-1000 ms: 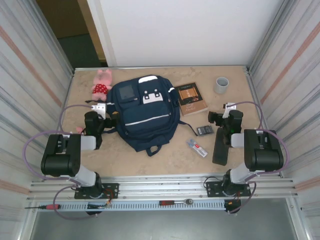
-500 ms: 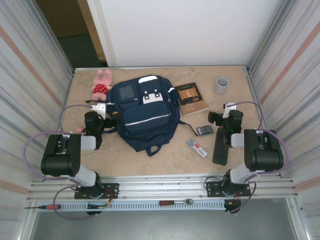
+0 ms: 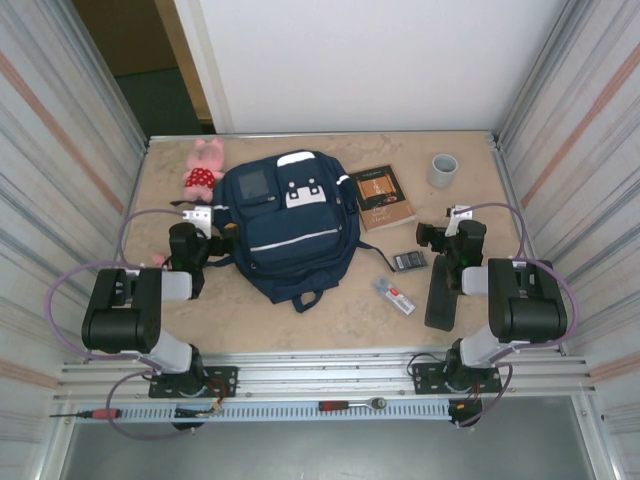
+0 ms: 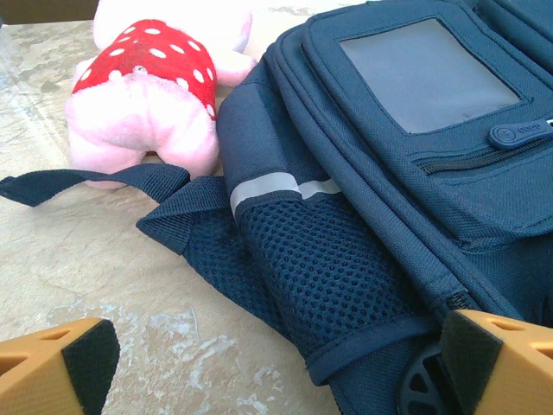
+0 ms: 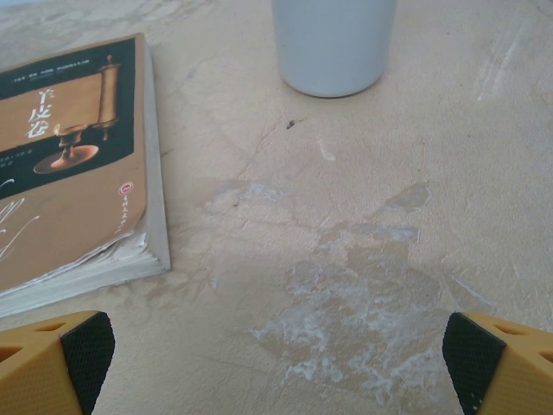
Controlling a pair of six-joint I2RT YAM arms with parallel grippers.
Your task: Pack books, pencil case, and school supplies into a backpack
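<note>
- The backpack [image 3: 290, 225] lies flat in the middle of the bench [image 3: 340, 320]. Its top with the white patches points to the far edge, and its straps trail toward the near edge.
- A pink plush toy [image 3: 205, 168] sits near the far left corner. In the left wrist view it [image 4: 147, 104] presses against the backpack's [image 4: 389, 173] side, and a loose strap lies in front of it.
- The books [image 3: 380, 198] lie just right of the backpack, toward the far edge. The cover on top is dark with orange-gold print, going tan nearer the arms. Whether one book lies under the other I cannot tell.
- A grey cup [image 3: 443, 170] stands upright near the far right corner, apart from the books.
- The small dark grey rectangle [image 3: 408, 261] lies flat on the bench between the books and the near edge. The clear pack with a red label [image 3: 394, 295] lies just nearer still, apart from it.
- The pencil case [image 3: 438, 305] lies lengthwise toward the near right corner, close beside the right arm [image 3: 520, 300].
- The left jaws stand wide and grip nothing. Their black pads [image 4: 86, 359] sit at the lower corners of the left wrist view, right by the backpack's mesh side pocket.
- The right jaws also stand wide and empty, low over bare bench. In the right wrist view the books [image 5: 69, 173] are ahead to the left and the cup [image 5: 333, 43] is straight ahead.
</note>
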